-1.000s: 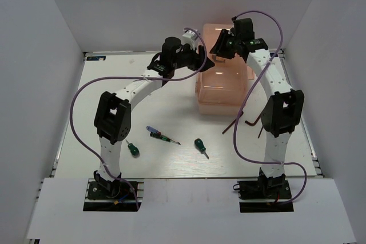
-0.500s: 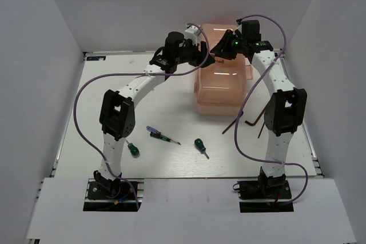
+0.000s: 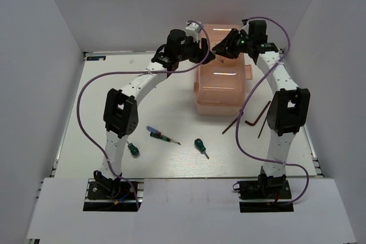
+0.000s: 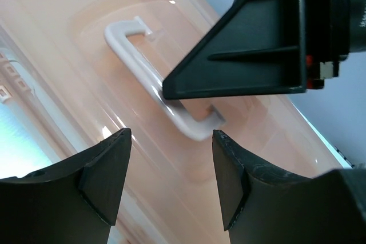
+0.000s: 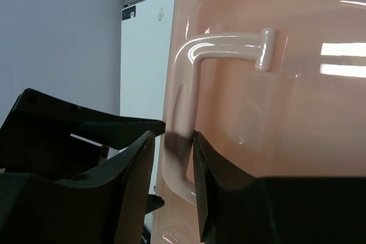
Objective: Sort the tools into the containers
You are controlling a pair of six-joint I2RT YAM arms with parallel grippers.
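**Op:** So, top view first. Where does everything lie?

**Obs:** The toolbox (image 3: 220, 92) sits at the far middle of the table (image 3: 114, 95). Your left gripper (image 3: 205, 55) and right gripper (image 3: 222, 47) hang over its far end from opposite sides, tips nearly meeting. The tools lie loose on the near half, well apart from both grippers:
- one green-handled screwdriver (image 3: 132, 149) and a second (image 3: 199, 144)
- the blue-and-red screwdriver (image 3: 155, 133)
- the hex keys (image 3: 255, 117)

**Op:** Left wrist?

**Obs:** Your left fingers stand wide and hold nothing. The lid handle (image 4: 150, 81) lies ahead of them, beyond the tips. Its bar runs on a diagonal, from upper left to lower right in this view. A black finger (image 4: 246, 55) of the right gripper crosses its lower end.

**Op:** Right wrist?

**Obs:** The bar runs straight down between your right fingers, so they would close across its long axis. The jaws stand narrow about it, with one pad at or on the bar and a sliver of gap on the other side. I would not log this as a grip. My judgement is that the right arm is the nearer, so the handle is its to take. Opening the lid then depends on squeezing squarely across the bar while your left gripper keeps off.
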